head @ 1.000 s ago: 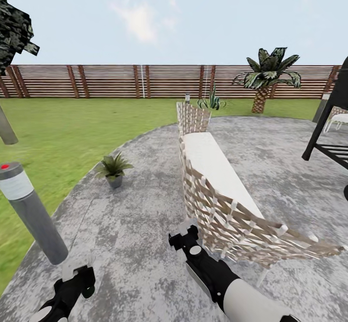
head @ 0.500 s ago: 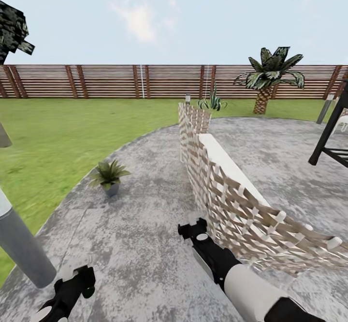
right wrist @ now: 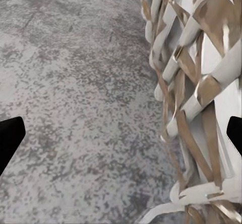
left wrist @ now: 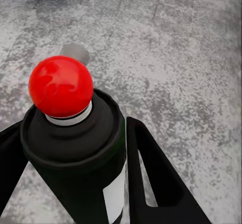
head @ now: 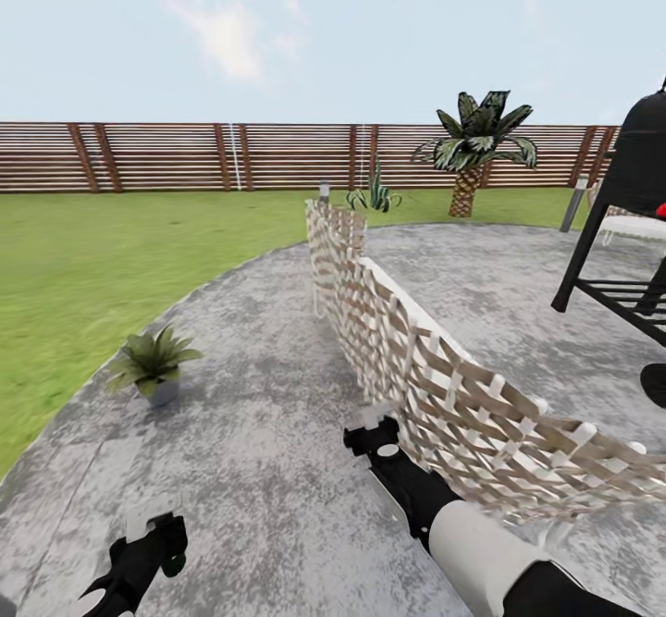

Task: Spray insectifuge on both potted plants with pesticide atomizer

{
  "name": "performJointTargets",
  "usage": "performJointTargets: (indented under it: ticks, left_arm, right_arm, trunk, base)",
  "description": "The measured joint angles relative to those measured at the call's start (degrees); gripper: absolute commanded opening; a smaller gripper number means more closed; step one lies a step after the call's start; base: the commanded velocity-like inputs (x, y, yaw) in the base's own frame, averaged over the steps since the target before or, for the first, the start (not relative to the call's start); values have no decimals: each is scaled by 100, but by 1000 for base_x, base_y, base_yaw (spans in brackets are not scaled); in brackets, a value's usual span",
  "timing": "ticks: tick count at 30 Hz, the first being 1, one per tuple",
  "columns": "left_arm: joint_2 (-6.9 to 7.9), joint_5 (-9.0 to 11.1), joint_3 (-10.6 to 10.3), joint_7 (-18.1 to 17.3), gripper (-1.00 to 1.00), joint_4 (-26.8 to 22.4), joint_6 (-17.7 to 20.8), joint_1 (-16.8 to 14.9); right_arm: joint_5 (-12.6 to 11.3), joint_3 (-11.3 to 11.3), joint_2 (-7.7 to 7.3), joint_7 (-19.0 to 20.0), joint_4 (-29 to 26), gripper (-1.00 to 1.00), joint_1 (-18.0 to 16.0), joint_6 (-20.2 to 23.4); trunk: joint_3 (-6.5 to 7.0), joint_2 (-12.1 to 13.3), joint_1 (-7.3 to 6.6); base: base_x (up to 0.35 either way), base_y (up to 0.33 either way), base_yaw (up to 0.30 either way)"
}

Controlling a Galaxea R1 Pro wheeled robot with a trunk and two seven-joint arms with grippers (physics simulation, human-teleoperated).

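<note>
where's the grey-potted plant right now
In the head view the potted plant sits at lower left, on the edge of the stone paving beside the lawn, left of the woven bench.

The left gripper (head: 153,536) sits low at the robot's left, fingers (left wrist: 156,183) clamped on the pesticide atomizer (left wrist: 75,148). The right arm (head: 462,534) reaches forward, its gripper (head: 372,432) spread wide, holding nothing.

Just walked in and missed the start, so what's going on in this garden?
A two-armed robot is on the grey stone paving beside a woven lattice bench. Its left gripper holds the pesticide atomizer, red tip up. The right gripper is open and empty. One potted plant sits at the paving's edge, a palm near the fence.
</note>
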Motion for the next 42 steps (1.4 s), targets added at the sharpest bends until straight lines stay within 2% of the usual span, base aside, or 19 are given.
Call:
performJointTargets:
  ticks: [24,30,34,38,42]
  left_arm:
    - [0,-8,-7,-9,-100,9,-8,-1]
    - [0,0,-7,-9,-100,9,-16,-1]
    - [0,4,-7,-14,-100,9,-15,0]
    - [0,9,-7,-16,-100,9,-15,0]
    - [0,8,-11,-18,-100,9,-13,0]
  right_arm:
    - [-3,0,0,6,-14,100,3,-2]
    - [-6,-3,0,5,-16,100,2,-2]
    - [6,18,0,7,-7,100,6,-38]
    - [-51,34,0,8,0,100,6,-341]
    - [-62,38,0,11,22,100,6,-378]
  trunk:
    - [0,0,0]
    - [0,0,0]
    - [0,0,0]
    - [0,0,0]
    - [0,0,0]
  base:
    - [322,-142,-293]
    - [322,-12,-292]
    - [317,109,-93]
    - [303,147,-5]
    - [296,160,0]
